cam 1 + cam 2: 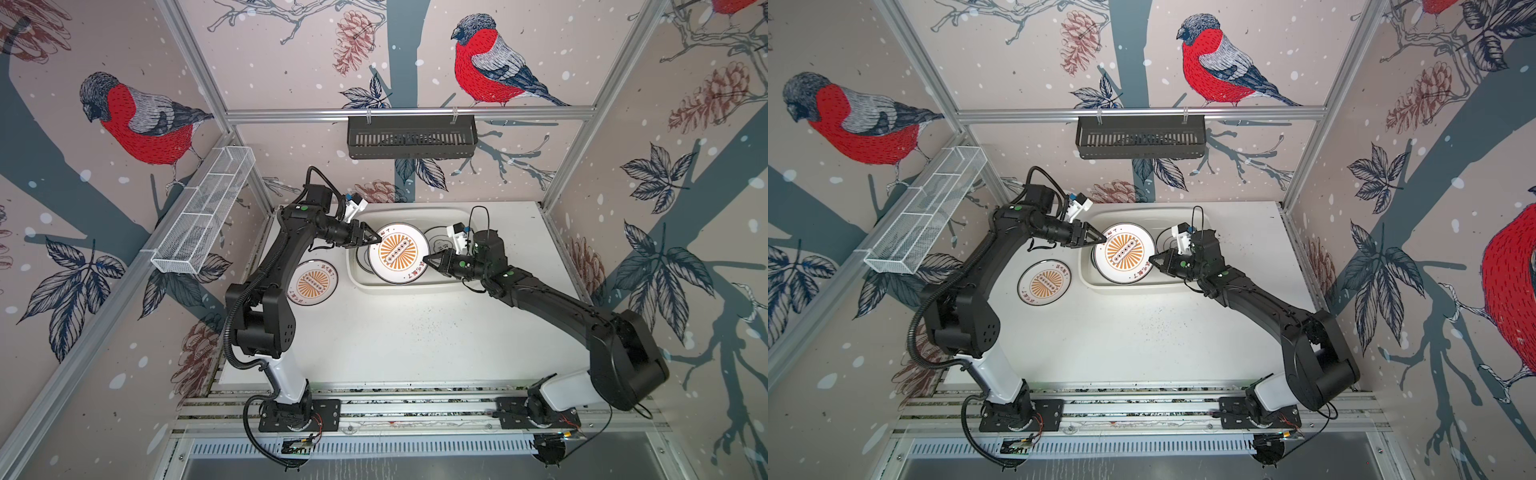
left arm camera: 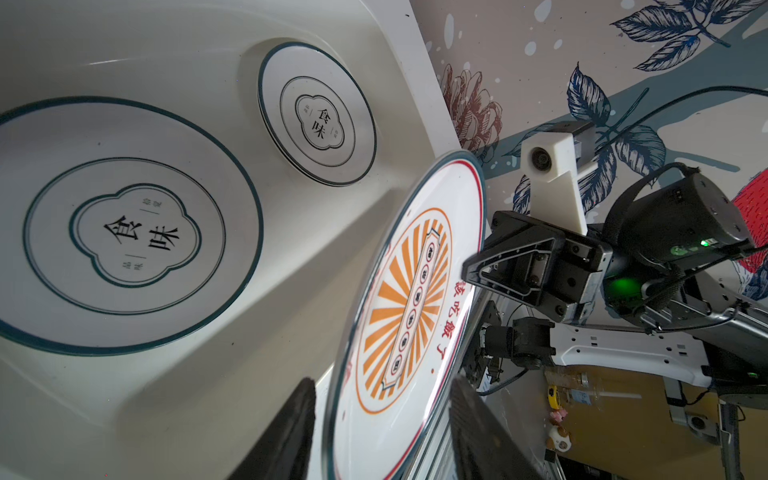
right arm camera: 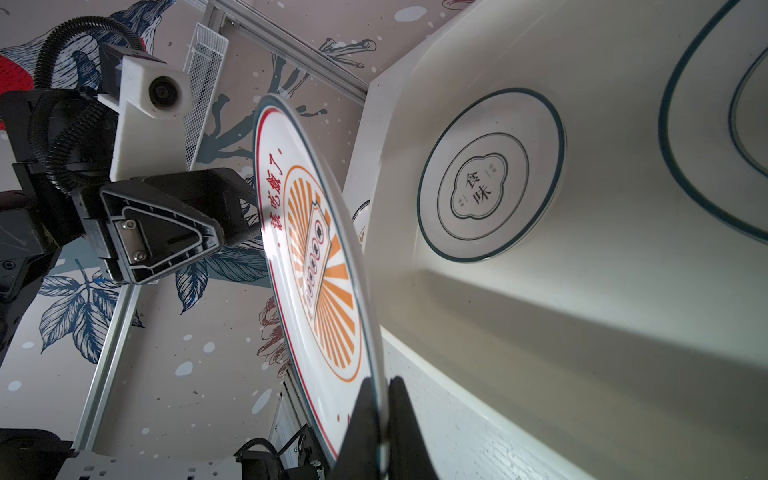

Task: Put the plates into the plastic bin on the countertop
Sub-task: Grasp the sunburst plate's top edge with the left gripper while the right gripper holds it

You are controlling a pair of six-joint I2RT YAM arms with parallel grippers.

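An orange-sunburst plate (image 1: 398, 253) (image 1: 1123, 253) hangs tilted above the plastic bin (image 1: 399, 289) (image 1: 1129, 289). My right gripper (image 1: 426, 262) (image 3: 380, 382) is shut on its rim at the right. My left gripper (image 1: 376, 241) (image 2: 382, 386) is open, its jaws straddling the opposite rim with a gap on each side. In the bin lie a large quatrefoil plate (image 2: 124, 224) and a smaller one (image 2: 318, 116) (image 3: 490, 174). Another sunburst plate (image 1: 311, 282) (image 1: 1044, 282) lies on the countertop (image 1: 395, 332) left of the bin, beside the left arm.
A black slatted basket (image 1: 411, 137) hangs on the back rail. A white wire-mesh basket (image 1: 203, 216) is mounted on the left wall. Aluminium rails (image 1: 415, 407) with both arm bases run along the front edge.
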